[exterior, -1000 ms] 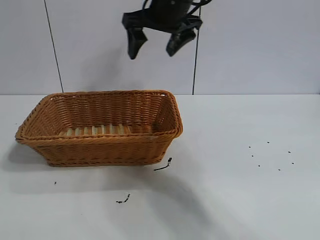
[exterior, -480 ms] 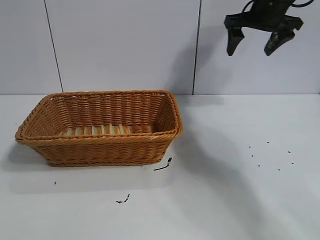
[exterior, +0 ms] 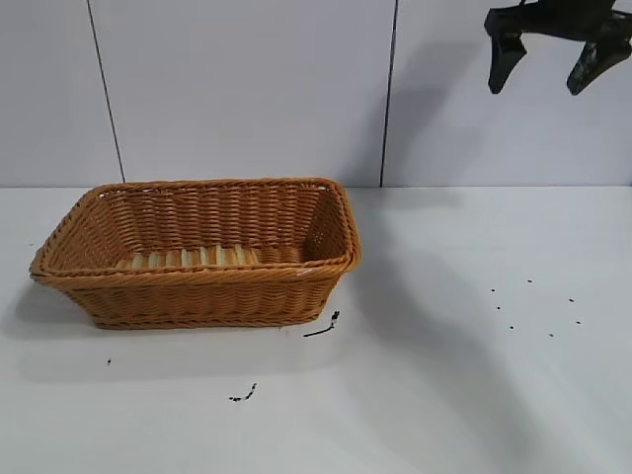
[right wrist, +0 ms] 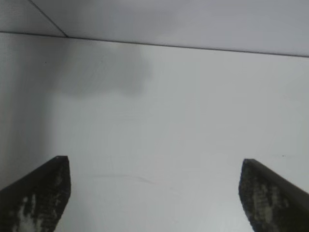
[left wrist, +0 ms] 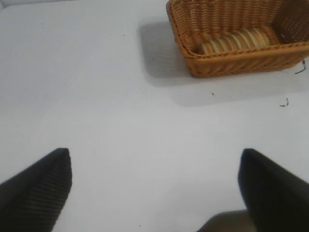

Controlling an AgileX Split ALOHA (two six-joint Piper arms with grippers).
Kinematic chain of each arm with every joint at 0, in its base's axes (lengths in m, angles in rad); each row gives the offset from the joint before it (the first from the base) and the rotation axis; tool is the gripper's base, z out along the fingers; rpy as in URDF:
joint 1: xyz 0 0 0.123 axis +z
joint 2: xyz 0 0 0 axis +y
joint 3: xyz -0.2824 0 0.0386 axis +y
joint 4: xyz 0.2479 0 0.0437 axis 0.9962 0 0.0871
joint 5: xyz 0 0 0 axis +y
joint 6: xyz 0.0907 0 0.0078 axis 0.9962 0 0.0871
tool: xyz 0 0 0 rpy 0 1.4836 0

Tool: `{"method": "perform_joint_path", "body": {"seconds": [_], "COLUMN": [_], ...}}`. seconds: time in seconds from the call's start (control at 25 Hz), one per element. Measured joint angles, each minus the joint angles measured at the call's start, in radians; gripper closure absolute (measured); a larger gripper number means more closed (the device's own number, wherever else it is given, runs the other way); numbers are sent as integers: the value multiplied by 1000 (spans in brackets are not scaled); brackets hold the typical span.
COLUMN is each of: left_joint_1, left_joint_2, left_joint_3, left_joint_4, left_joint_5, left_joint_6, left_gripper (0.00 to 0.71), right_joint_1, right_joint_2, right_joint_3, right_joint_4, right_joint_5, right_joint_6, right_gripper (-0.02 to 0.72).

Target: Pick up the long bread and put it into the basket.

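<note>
So the big thing here is the basket, sitting on the left half of the white table, and the long bread is already lying inside it along the near wall. The left wrist view shows it even better, striped tan and orange on the basket floor.

What's changed: a second ago the right gripper was hanging straight above the basket, and now it has swung way off to the upper right corner, high over the bare side of the table. Its jaws are spread wide with nothing in them. To me that reads as drop made, arm retreating, so the job looks basically done.

The left gripper isn't in the exterior shot at all; its own camera shows the fingers wide apart and empty, well away from the basket, looking parked.

Small stuff: a few black specks and squiggly bits on the table near the basket's front corner.

No brands, labels or writing that I can read anywhere.
</note>
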Motion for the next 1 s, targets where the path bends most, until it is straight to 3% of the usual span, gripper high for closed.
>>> {"method": "perform_joint_path", "body": {"seconds": [0.64,1.0], "left_joint_1": [0,0], "left_joint_2": [0,0], "left_joint_3": [0,0], "left_joint_4": [0,0], "left_joint_5": [0,0], "left_joint_6": [0,0], "left_gripper": [14,14], "right_joint_1": [0,0], "right_joint_2": [-1021,-1642], "right_joint_3": [1151,1547], "right_joint_4": [0,1], "right_joint_5": [-5,-133], "right_joint_6": [-22,-37], "right_gripper": [66,66]}}
